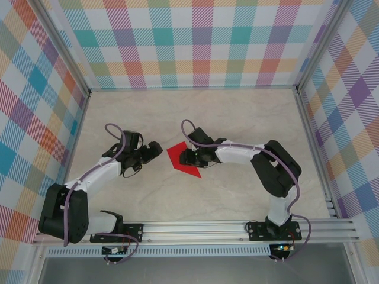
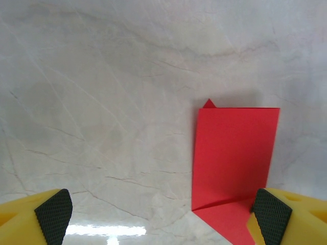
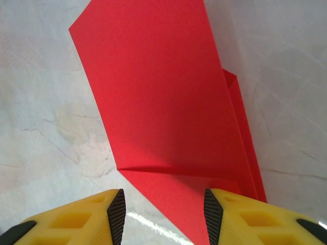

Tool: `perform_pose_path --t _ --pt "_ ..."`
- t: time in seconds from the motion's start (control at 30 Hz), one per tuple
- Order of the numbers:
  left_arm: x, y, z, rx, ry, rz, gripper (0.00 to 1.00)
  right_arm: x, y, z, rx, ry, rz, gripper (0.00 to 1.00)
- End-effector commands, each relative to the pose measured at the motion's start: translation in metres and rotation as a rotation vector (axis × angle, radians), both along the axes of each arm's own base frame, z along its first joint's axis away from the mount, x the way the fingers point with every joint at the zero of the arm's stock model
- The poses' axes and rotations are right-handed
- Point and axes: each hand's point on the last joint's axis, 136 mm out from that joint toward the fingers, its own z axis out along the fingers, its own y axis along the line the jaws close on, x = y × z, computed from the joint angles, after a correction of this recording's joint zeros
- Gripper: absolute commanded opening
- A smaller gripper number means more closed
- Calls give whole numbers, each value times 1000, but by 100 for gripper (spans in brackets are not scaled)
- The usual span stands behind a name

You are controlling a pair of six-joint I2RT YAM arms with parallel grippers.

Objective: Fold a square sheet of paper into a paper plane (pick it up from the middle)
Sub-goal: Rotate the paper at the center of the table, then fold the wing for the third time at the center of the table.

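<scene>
The square sheet of paper is bright red and partly folded, lying on the marble table near the middle. In the right wrist view the paper shows a broad flap above a crease, with thinner layers along its right edge. My right gripper is open, and its two pads straddle the paper's near pointed part without pinching it. From above, the right gripper sits over the sheet's right side. My left gripper is wide open over bare table, with the paper just inside its right fingertip. From above, the left gripper is just left of the sheet.
Plaid walls close the table in at the back and both sides. An aluminium rail carrying both arm bases runs along the near edge. The marble tabletop is bare behind the paper.
</scene>
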Motion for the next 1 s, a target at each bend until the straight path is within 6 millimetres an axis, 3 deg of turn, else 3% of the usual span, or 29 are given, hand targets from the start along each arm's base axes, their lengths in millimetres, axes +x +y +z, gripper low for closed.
perform_pose_path --t 0.0,0.33,0.63,0.97 --pt "-1 -7 5 -72 -21 -17 94 6 3 -7 29 22 -35 46" --pt "-13 -31 -1 -121 44 -115 91 3 -15 -30 63 104 -82 46" --pt "-19 -70 -13 -176 105 -193 85 -1 -30 -50 212 268 -159 45" --pt "-15 -103 -24 -236 135 -228 67 -1 -42 -55 219 308 -188 45"
